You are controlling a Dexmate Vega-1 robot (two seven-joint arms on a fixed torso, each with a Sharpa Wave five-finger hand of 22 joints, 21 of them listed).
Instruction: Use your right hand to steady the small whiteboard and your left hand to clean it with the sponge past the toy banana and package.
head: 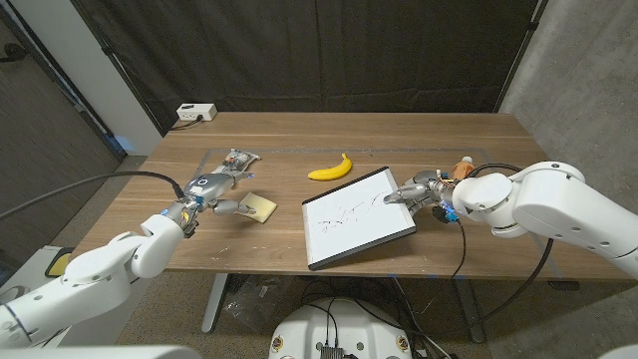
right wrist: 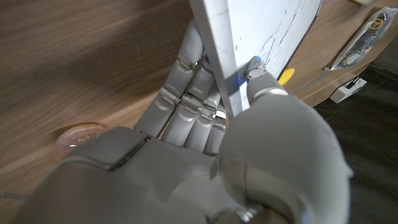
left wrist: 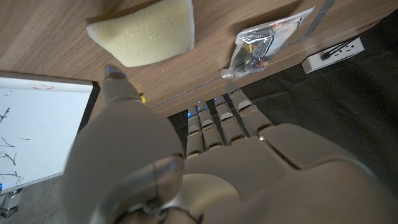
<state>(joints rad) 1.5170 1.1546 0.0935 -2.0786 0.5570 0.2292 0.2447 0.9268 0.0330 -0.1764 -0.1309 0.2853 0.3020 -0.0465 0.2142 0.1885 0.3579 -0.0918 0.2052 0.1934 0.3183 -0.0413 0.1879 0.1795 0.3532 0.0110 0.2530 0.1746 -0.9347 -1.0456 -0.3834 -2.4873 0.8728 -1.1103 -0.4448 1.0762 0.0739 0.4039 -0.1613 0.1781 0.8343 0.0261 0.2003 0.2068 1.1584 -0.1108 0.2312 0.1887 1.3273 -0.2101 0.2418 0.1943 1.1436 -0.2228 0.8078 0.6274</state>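
Right hand [right wrist: 205, 155] clamped on the right edge of the whiteboard [head: 357, 216], thumb on top, fingers beneath, edge lifted. Left hand [head: 211, 189] spread and holding nothing, sponge [head: 258, 207] just ahead of its fingertips, package [head: 237, 160] just beyond, toy banana [head: 330, 171] farther toward the board. Advisable: close squarely over the sponge, keep the board pinned.

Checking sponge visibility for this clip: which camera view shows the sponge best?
The left wrist view: the sponge is large, with its yellow porous texture clear. The head view shows it small on the table, beside the left robot hand. In the right wrist view I cannot make it out.
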